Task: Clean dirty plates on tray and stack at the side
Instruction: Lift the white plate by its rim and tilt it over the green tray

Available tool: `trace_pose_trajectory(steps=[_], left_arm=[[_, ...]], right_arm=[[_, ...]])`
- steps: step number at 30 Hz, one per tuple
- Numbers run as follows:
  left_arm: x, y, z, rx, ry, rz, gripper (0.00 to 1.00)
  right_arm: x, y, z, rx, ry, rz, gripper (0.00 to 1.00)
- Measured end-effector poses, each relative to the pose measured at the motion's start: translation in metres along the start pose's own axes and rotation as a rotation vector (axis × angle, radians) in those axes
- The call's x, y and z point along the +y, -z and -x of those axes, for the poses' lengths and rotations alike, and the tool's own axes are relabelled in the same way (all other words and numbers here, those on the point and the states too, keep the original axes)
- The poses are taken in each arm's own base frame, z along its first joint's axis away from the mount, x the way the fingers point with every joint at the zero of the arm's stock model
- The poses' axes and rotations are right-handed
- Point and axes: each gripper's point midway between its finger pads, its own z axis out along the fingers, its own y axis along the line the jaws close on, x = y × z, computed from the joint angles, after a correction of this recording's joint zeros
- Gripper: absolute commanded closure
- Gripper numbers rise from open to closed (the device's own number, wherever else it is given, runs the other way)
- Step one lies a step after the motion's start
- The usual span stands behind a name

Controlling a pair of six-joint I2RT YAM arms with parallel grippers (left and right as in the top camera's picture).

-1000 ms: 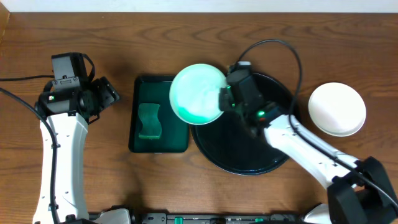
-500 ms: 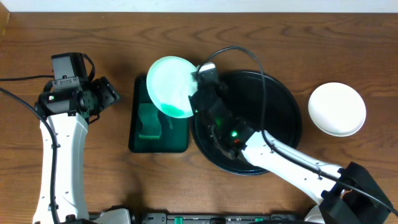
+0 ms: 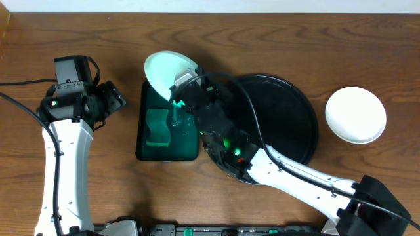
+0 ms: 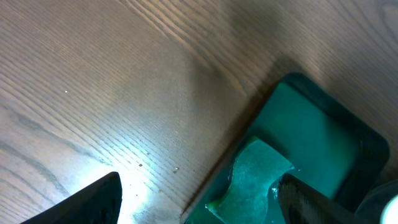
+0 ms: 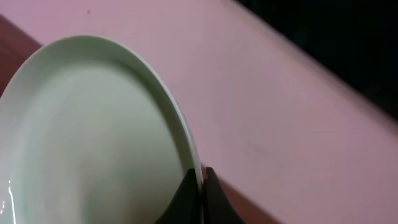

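A pale mint plate (image 3: 165, 71) hangs tilted steeply over the back of the rectangular green tray (image 3: 187, 152). My right gripper (image 3: 180, 93) is shut on its rim. In the right wrist view the fingertips (image 5: 200, 182) pinch the plate's (image 5: 93, 137) edge. The round black tray (image 3: 289, 121) lies to the right, partly under the right arm. A white plate (image 3: 355, 115) rests on the table right of it. My left gripper (image 3: 119, 98) hovers open over the wood left of the green tray, nothing between its fingers (image 4: 93, 202).
A green sponge (image 3: 157, 128) lies in the green tray; the left wrist view shows the sponge (image 4: 252, 180) and the tray's corner (image 4: 311, 124). The right arm stretches from the front right across the black tray. A cable loops above it.
The right arm has carried the plate left, from above the black tray's edge to over the green tray, and tipped it steeper. The left arm has not moved.
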Motion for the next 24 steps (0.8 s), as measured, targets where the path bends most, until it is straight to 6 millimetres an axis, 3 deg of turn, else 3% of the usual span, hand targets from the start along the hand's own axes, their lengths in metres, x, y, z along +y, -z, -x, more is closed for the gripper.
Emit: trace_pose_trajectory(steps=[7,13,24], left_arm=[[0.0,0.0,0.0,0.0,0.0,0.0,0.2],[0.0,0.0,0.0,0.0,0.0,0.0,0.2],[0.0,0.0,0.0,0.0,0.0,0.0,0.2]], right_arm=[[0.003,0.012,0.031,-0.099,0.104,-0.02,0.99],[0.011,0.016,0.039,-0.139,0.238,0.004,0.99],[0.005,0.021,0.06,-0.218,0.376,-0.038,0.99]])
